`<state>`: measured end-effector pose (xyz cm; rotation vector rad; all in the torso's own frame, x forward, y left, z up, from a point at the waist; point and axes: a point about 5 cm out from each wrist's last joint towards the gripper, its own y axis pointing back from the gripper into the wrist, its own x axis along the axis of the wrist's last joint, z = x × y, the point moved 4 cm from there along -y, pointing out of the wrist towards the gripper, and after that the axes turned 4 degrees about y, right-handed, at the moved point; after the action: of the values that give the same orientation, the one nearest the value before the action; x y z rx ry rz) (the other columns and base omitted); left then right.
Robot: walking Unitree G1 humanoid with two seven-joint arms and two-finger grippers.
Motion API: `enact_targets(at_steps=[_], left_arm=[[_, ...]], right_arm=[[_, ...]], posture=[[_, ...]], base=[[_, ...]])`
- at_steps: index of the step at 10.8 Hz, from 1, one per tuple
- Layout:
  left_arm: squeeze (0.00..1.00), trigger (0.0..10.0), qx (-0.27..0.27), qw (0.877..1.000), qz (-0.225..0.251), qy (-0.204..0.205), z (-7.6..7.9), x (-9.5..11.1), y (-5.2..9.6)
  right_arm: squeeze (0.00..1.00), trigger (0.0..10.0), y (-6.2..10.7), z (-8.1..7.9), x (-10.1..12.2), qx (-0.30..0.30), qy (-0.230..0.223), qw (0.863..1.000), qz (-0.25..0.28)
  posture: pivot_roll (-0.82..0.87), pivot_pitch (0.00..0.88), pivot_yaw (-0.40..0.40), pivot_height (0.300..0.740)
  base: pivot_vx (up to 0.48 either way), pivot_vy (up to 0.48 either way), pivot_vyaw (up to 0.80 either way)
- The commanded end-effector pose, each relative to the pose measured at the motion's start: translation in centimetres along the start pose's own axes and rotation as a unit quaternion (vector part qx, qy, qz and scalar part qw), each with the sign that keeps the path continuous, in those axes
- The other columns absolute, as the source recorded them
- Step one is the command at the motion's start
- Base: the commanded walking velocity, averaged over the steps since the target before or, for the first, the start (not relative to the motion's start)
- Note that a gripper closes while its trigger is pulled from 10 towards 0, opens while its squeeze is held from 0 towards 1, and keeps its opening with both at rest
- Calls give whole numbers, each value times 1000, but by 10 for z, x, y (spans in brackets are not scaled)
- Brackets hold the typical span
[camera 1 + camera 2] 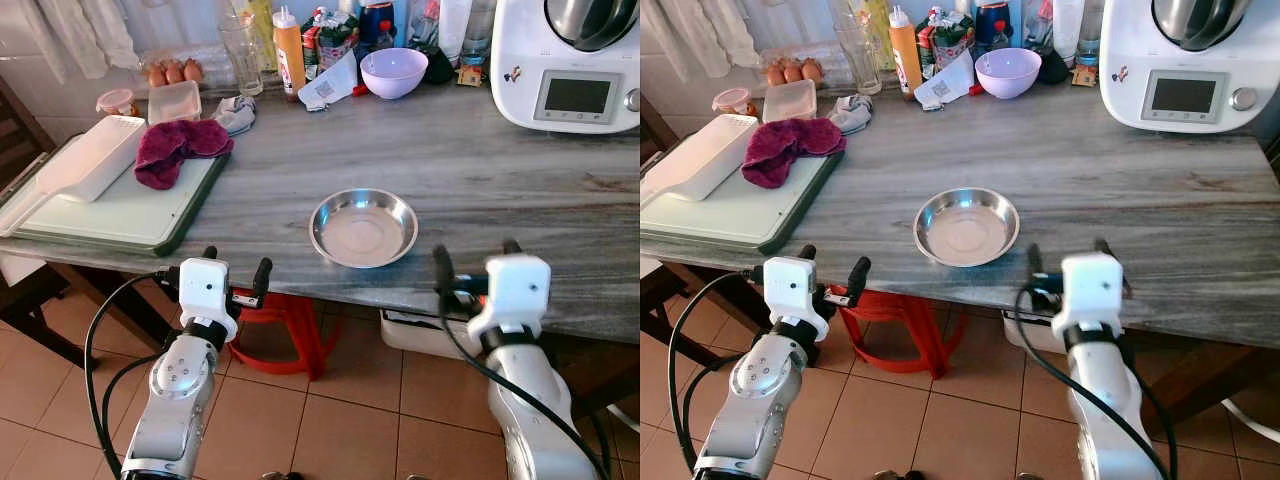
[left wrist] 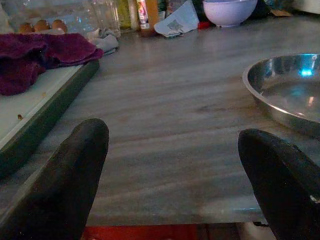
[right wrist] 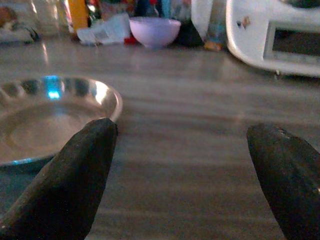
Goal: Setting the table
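Flanking the steel dish, both grippers' fingers spread, tips in view.

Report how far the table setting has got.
Done: a steel dish sits empty near the front edge of the table. In hand: nothing; the left gripper and right gripper hover at the table edge on either side of the dish, jaws open. Left: the purple bowl and the glass are at the back among the bottles.
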<state>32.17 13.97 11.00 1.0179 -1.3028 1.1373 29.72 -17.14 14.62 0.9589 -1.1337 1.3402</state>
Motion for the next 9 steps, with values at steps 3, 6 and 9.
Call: enact_targets(at_steps=[3,6,9], left_arm=[[0,10000,31,999,-17,-6,-8,-6,0],[0,10000,37,999,-20,-15,-10,-7,0],[0,10000,30,999,-25,-13,-7,-8,-1]], right_arm=[[0,10000,-3,0,-12,-27,-43,998,-39],[0,10000,-3,-1,-8,-12,-66,997,-34],[0,10000,-8,-6,-3,-3,-85,996,-33]], posture=[[-132,118,121,740],[-121,112,121,740],[-122,113,119,740]], base=[[0,0,0],[0,0,0],[0,0,-521]])
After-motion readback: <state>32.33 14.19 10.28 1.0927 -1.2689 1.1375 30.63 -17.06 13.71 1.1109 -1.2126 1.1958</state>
